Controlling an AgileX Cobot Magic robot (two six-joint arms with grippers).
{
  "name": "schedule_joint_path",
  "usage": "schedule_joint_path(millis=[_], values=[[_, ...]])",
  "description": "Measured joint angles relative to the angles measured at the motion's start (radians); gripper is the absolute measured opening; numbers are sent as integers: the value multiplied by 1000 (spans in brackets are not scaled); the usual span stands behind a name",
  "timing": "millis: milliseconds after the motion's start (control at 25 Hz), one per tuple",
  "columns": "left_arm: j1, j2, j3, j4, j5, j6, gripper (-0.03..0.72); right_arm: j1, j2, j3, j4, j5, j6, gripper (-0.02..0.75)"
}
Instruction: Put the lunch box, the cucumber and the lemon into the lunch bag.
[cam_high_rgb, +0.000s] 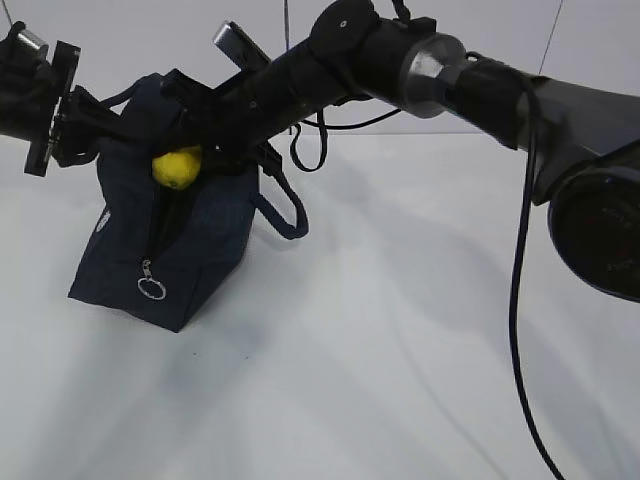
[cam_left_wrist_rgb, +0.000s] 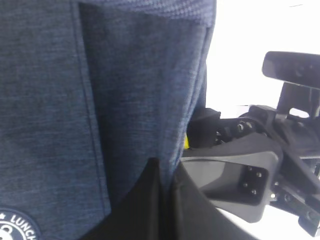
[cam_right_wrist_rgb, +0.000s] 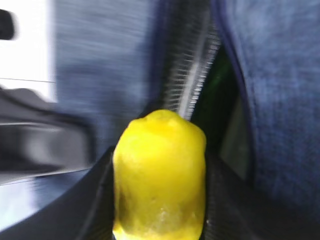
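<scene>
The navy lunch bag (cam_high_rgb: 170, 255) stands on the white table, its top zipper (cam_right_wrist_rgb: 192, 70) open. My right gripper (cam_high_rgb: 192, 152) is shut on the yellow lemon (cam_high_rgb: 178, 167) right at the bag's opening. The right wrist view shows the lemon (cam_right_wrist_rgb: 160, 175) filling the space between the fingers of the right gripper (cam_right_wrist_rgb: 160, 202). My left gripper (cam_left_wrist_rgb: 166, 172) is shut on a fold of the bag's fabric (cam_left_wrist_rgb: 140, 100) at the bag's upper left edge (cam_high_rgb: 105, 135). Dark green and a pale patch (cam_right_wrist_rgb: 232, 145) show inside the opening, too blurred to name as cucumber or lunch box.
A silver ring pull (cam_high_rgb: 151, 289) hangs at the bag's front end. One loop handle (cam_high_rgb: 287, 215) droops off the right side. The right arm (cam_high_rgb: 400, 60) reaches across from the right, with a black cable (cam_high_rgb: 518, 300) hanging from it. White table (cam_high_rgb: 380, 350) lies around the bag.
</scene>
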Motion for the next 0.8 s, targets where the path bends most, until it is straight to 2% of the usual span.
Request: schedule_joint_path(millis=[240,680,800], values=[[0,-2,0,2,0,0,-9,0,9,0,-29,2,0,382],[28,-2,0,12,0,0,-9,0,9,0,-45,31,0,542],[43,-2,0,19,0,0,-9,0,9,0,-44,37,0,557]])
